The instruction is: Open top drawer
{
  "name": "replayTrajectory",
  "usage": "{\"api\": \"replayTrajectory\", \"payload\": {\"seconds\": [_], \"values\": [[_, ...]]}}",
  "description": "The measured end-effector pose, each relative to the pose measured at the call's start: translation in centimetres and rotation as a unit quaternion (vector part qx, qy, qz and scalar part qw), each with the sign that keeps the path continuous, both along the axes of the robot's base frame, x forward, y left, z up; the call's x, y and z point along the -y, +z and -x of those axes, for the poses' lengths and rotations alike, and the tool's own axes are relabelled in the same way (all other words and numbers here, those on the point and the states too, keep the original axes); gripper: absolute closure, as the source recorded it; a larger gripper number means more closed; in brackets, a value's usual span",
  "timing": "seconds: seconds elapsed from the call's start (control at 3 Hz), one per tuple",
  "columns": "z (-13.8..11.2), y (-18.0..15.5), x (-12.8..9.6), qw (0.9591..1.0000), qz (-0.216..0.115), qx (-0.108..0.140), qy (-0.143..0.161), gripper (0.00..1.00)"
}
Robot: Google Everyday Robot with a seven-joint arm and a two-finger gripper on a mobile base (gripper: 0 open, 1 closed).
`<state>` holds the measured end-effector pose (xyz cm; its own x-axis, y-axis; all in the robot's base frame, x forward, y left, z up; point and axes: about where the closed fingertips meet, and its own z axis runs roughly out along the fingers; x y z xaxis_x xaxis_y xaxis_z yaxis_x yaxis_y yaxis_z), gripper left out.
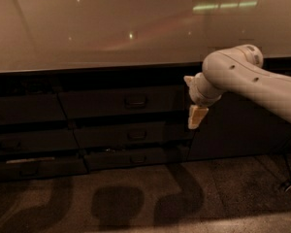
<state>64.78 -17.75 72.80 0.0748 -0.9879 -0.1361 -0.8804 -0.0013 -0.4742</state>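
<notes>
The top drawer point(102, 103) is a wide dark front under the counter edge, with a small rectangular loop handle point(135, 101) at its centre. It sits flush with the fronts around it. My gripper point(197, 116) hangs from the pale arm point(242, 76) that comes in from the right. It points down, in front of the drawer's right end, well to the right of the handle and slightly lower. It holds nothing that I can see.
A pale glossy countertop point(111, 28) spans the top. Two shallower drawers point(136, 135) lie below the top drawer, and another drawer stack point(24, 130) is at the left. A dark cabinet door point(237, 130) is behind the arm. The floor point(136, 198) shows shadows.
</notes>
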Motion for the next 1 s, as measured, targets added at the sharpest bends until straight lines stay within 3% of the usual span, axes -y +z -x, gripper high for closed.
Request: {"api": "replayTrajectory", "payload": {"seconds": [0.33,0.67,1.0], "values": [[-2.7,-2.4,1.9,0.9997,0.008,-0.009,-0.021,0.00],[-5.0,-4.7,2.8,0.9996,-0.013,-0.019,-0.013,0.00],[-5.0,-4.7,2.8,0.9996,-0.013,-0.019,-0.013,0.00]]}}
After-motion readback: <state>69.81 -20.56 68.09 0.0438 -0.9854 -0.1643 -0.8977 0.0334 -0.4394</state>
